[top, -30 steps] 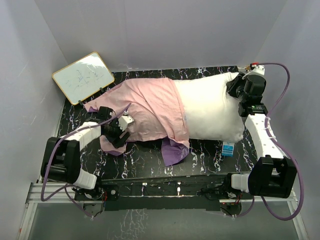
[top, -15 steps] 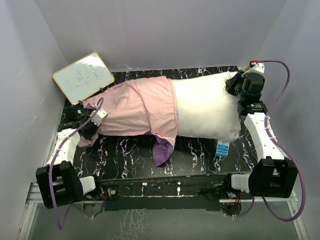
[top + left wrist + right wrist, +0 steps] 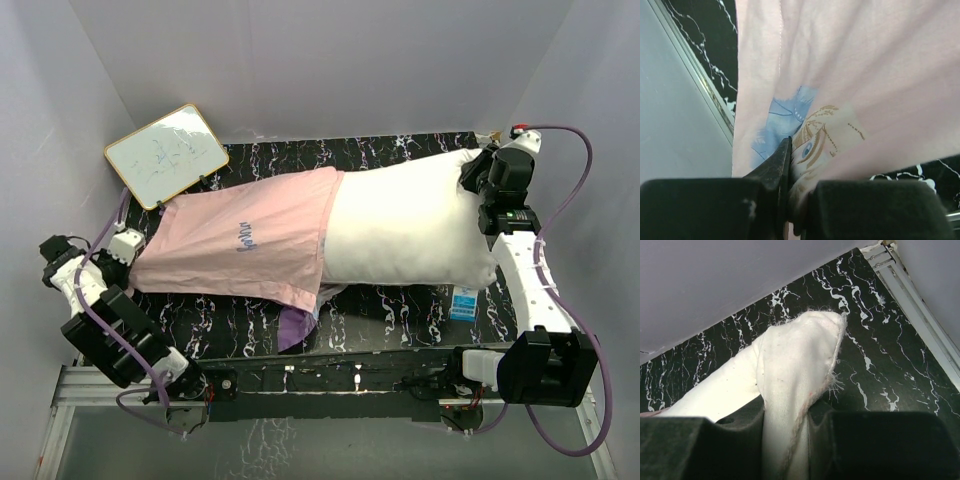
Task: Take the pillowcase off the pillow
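The left gripper (image 3: 789, 150) is pinched shut on the pillowcase (image 3: 240, 245). Its pale pink cloth lies stretched across the left of the black table (image 3: 400, 325), and its mouth overlaps the left end of the pillow (image 3: 410, 230). The right gripper (image 3: 787, 412) is clamped on the pillow's far right corner. A whiteboard (image 3: 165, 153) leans at the cloth's back corner, perhaps touching it.

The pillowcase (image 3: 250, 250) is thin, smooth matt pink cloth, its print showing faintly through. The pillow (image 3: 410, 225) is white woven cloth, fuzzy and frayed at the corner seam. The surface (image 3: 400, 310) is black with white marble veining. The whiteboard (image 3: 167, 153) has a glossy face and a wood-look frame.
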`<action>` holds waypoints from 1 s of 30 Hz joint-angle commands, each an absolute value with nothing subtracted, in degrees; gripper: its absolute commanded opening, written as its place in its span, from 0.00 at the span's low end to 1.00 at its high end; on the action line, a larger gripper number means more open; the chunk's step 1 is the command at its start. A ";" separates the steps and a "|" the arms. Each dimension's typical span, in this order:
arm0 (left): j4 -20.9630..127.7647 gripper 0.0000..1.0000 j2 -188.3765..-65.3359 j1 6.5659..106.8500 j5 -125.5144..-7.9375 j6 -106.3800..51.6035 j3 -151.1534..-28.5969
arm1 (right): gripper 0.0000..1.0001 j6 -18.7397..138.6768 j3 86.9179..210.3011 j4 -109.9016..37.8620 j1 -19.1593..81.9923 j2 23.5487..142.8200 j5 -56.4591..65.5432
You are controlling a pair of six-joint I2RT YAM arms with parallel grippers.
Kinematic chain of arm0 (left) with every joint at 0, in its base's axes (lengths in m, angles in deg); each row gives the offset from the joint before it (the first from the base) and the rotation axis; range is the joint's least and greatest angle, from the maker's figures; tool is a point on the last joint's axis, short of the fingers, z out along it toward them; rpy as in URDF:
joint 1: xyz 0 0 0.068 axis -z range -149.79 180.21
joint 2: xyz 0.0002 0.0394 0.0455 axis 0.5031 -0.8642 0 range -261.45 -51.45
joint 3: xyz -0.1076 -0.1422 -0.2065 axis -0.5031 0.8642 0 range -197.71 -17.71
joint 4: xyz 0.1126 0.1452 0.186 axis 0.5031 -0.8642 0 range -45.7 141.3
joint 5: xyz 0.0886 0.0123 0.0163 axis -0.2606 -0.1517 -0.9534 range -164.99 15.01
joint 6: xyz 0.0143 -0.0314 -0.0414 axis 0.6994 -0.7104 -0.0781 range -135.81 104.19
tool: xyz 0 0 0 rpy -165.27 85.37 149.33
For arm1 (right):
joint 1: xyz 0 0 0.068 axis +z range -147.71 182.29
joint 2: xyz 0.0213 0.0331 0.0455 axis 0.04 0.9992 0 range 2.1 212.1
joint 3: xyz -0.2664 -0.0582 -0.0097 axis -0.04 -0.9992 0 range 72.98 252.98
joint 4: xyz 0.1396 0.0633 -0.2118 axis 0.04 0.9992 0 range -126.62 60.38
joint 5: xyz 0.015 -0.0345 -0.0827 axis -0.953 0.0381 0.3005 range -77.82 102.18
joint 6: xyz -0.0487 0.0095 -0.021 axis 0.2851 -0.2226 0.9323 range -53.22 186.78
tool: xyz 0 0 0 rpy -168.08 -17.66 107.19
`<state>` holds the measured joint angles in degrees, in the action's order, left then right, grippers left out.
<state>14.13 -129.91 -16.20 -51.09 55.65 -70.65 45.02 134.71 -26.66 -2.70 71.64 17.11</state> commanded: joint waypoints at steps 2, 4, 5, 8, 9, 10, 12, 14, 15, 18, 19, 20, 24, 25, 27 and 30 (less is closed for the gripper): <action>16.12 0.00 -128.12 -21.59 -54.01 60.79 -74.64 | 0.08 45.22 141.57 -37.07 -6.85 68.35 31.04; 15.07 0.00 -128.40 -22.56 -53.48 60.51 -76.02 | 0.08 45.61 142.38 -36.85 -6.86 68.75 31.39; 13.82 0.00 -128.69 -22.83 -53.06 60.29 -76.96 | 0.08 45.65 142.75 -36.80 -6.86 68.88 31.46; -0.48 0.15 -129.25 -22.97 -48.56 66.06 -80.69 | 0.08 44.13 141.47 -39.25 -6.91 68.33 24.25; -7.15 0.46 -129.06 -22.92 -46.13 69.60 -82.30 | 0.08 42.86 140.12 -41.40 -6.86 68.07 19.53; -13.75 0.87 -128.42 -22.82 -42.96 73.65 -83.25 | 0.08 41.48 137.80 -45.23 -6.85 67.75 13.27; -22.87 0.97 -126.47 -21.04 -36.86 79.34 -84.59 | 0.08 37.70 132.25 -56.81 -6.87 66.87 1.12; -25.27 0.97 -124.52 -15.16 -33.98 76.63 -85.86 | 0.08 32.57 126.78 -71.63 -6.91 66.51 -10.04; -23.91 0.97 -123.73 -11.22 -33.49 71.67 -86.44 | 0.08 29.69 125.13 -78.85 -6.86 66.85 -14.53; -13.41 0.97 -123.41 -0.06 -34.02 58.52 -88.25 | 0.08 21.53 126.89 -92.65 -6.85 70.24 -25.77; -10.00 0.97 -123.97 2.58 -34.26 55.05 -89.08 | 0.08 19.38 128.19 -96.14 -6.90 71.41 -28.16; -6.80 0.97 -125.02 4.38 -34.29 51.83 -90.10 | 0.08 16.42 129.43 -99.45 -6.88 72.27 -30.15; -0.25 0.97 -133.87 7.60 -33.29 44.46 -97.89 | 0.08 11.91 132.89 -109.61 -6.78 73.09 -34.15; -0.40 0.97 -136.40 7.62 -32.26 43.66 -100.47 | 0.08 11.19 133.63 -110.86 -6.66 73.08 -34.82; -3.33 0.97 -140.96 7.62 -30.76 45.81 -106.09 | 0.08 10.28 135.43 -112.19 -6.53 73.27 -35.97; -7.64 0.97 -144.79 7.62 -29.02 53.19 -109.41 | 0.08 7.38 136.89 -116.49 -6.44 73.82 -37.10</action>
